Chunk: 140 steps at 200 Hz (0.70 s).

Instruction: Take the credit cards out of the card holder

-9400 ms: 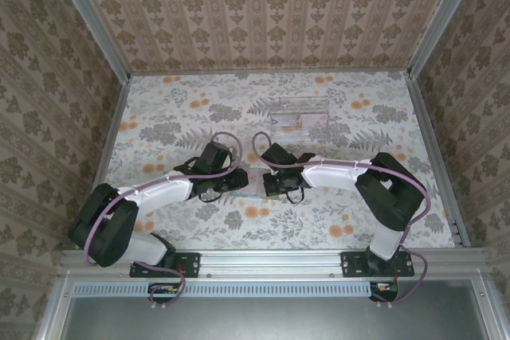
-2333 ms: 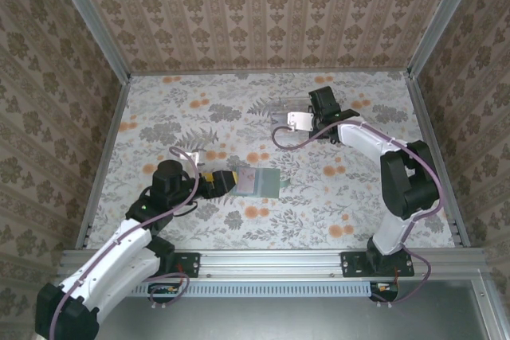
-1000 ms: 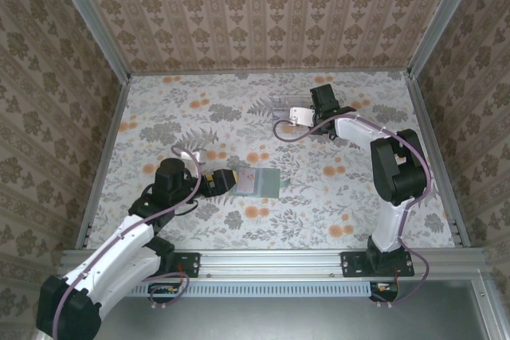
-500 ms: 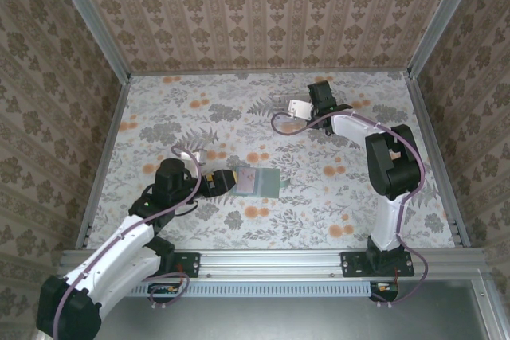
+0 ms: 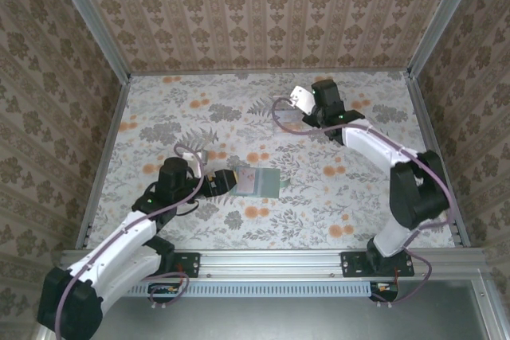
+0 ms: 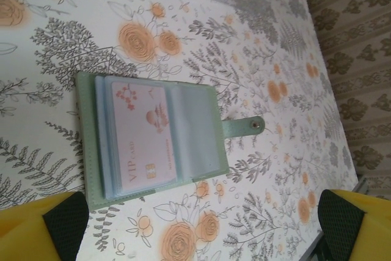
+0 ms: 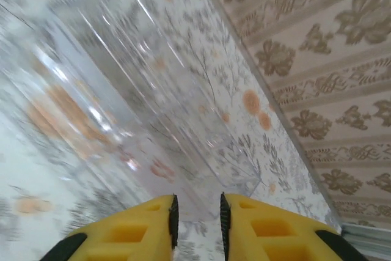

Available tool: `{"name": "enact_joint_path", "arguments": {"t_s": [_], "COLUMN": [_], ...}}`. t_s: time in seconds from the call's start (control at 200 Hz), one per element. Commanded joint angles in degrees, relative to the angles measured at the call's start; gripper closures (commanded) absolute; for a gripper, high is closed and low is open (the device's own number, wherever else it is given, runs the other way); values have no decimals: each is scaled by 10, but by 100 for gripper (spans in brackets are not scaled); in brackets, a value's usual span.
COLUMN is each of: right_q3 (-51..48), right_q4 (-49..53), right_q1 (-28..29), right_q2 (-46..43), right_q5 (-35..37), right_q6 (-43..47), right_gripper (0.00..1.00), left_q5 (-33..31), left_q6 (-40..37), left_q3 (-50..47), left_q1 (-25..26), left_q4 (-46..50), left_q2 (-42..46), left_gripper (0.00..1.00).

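Pockets of the holder (image 6: 198, 132) face up in the middle of the left wrist view, the pink card (image 6: 143, 139) in the left one – laid open, I judge, so a card can be drawn out. The left gripper (image 6: 198, 230) hangs just below it in the frame, fingers wide and empty. At the bottom of the right wrist view the right gripper (image 7: 197, 221) is over the clear tray (image 7: 140, 108), fingers a narrow gap apart, nothing seen between – probably where cards go.
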State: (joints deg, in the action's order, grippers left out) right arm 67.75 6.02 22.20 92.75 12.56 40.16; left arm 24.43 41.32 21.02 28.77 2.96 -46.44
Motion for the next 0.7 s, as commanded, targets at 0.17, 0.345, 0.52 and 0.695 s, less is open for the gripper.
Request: {"name": "enact_joint_path", "arguments": {"t_s": [0.17, 0.345, 0.52, 0.695], "right_q3": [-83, -122, -180, -227], "right_q4": [71, 125, 53, -83], "right_q1": [94, 131, 168, 172], "right_q2": [-90, -82, -61, -31], "right_q5": [-36, -95, -187, -265], "right_q6": [-421, -604, -742, -873], "right_gripper": [69, 69, 72, 76], "left_q5": [18, 21, 12, 15], "left_q6": [9, 16, 13, 8], "left_q3": [-1, 11, 29, 56], "left_q1": [-3, -1, 4, 13], "left_q4": [-64, -88, -103, -124], "left_q2": [-93, -149, -204, -279], "left_gripper": [13, 20, 38, 73]}}
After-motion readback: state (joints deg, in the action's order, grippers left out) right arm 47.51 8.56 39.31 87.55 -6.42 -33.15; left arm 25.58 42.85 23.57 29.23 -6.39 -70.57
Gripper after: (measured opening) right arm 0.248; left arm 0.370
